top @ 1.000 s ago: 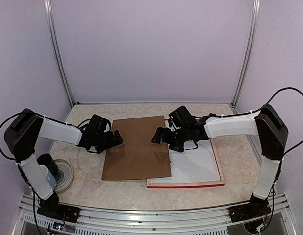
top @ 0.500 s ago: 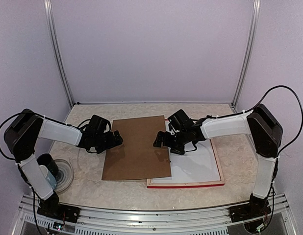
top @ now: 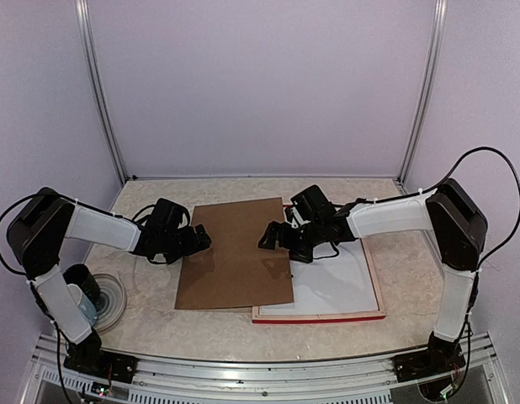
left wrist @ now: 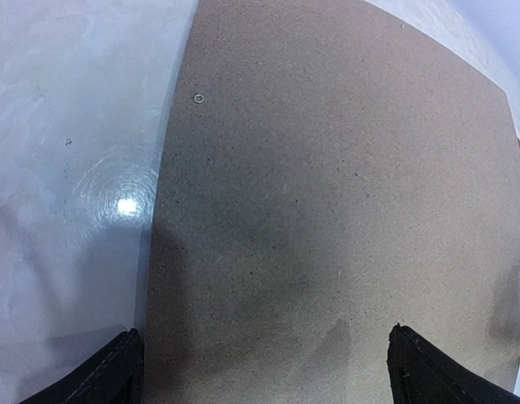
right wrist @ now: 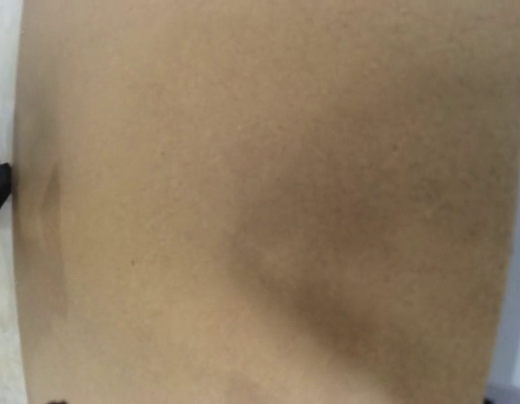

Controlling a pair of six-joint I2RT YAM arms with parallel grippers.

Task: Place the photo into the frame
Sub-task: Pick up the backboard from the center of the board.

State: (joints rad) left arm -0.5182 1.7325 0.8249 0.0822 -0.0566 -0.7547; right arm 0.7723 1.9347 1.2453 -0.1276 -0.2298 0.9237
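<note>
The frame [top: 321,317] lies flat at the right front, its red edge showing along the near side. The photo [top: 337,282] lies in it with its white back up. A brown backing board [top: 235,252] lies in the middle and overlaps the frame's left part. My left gripper [top: 201,238] is over the board's left edge. Its fingers stand wide apart in the left wrist view [left wrist: 268,370], empty above the board [left wrist: 327,185]. My right gripper [top: 271,236] is low over the board's right edge, fingers apart. The right wrist view is filled by the board [right wrist: 260,202].
A dark round object on a clear disc [top: 96,296] sits at the left front beside the left arm's base. Metal cage posts [top: 100,101] stand at the back corners. The pale marbled table [top: 411,278] runs right of the frame.
My right gripper has shifted slightly left over the board's right edge. The left gripper, board, photo and frame have not moved.
</note>
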